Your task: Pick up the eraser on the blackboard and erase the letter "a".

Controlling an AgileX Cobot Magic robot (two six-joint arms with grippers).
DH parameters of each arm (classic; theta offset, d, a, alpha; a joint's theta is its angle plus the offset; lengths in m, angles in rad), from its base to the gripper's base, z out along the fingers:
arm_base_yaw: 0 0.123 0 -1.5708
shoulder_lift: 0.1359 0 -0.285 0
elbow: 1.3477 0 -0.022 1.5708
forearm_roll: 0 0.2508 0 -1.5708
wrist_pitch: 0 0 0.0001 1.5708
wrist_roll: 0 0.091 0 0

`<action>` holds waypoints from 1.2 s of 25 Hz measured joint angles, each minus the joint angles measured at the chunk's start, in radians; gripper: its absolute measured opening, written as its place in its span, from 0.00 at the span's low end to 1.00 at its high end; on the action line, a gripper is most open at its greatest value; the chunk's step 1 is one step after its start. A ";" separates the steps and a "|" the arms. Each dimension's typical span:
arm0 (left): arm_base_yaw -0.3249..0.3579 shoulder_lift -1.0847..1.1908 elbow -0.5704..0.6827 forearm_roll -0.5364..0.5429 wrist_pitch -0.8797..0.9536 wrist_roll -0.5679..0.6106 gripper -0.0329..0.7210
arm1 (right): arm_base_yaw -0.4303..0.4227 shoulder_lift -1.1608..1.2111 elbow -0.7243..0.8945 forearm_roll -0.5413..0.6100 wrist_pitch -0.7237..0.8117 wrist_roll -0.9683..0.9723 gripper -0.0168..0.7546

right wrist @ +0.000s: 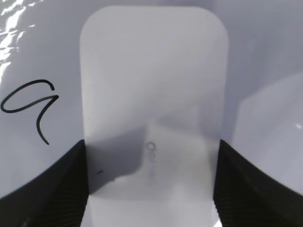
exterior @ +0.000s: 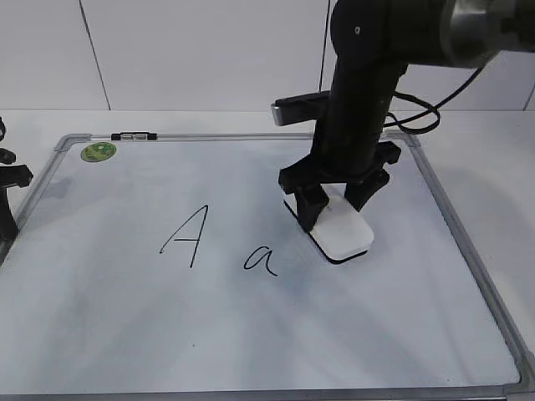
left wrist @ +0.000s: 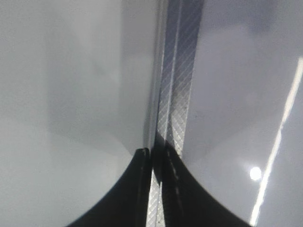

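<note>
The white eraser (exterior: 344, 232) lies on the blackboard (exterior: 251, 334), right of the middle. My right gripper (exterior: 334, 200) reaches down from above, and its two black fingers press against the eraser's long sides. In the right wrist view the eraser (right wrist: 151, 94) fills the space between the fingers (right wrist: 151, 144). The small letter "a" (exterior: 261, 260) is written just left of the eraser and also shows in the right wrist view (right wrist: 31, 101). My left gripper (left wrist: 154, 153) is shut and empty over the board's left frame (left wrist: 177, 94).
A tall capital "A" (exterior: 187, 234) stands left of the small "a". A round green sticker (exterior: 99, 151) sits in the board's far left corner. A small black clip (exterior: 134, 135) sits on the far frame. The left arm (exterior: 8, 180) stays at the left edge.
</note>
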 joint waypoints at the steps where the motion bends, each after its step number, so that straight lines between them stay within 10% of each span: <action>1: 0.000 0.000 0.000 0.000 0.000 0.000 0.07 | 0.002 0.011 0.000 0.001 0.000 0.000 0.74; 30: 0.000 0.000 0.000 0.000 0.000 0.000 0.07 | 0.179 0.109 -0.065 -0.008 0.003 0.005 0.74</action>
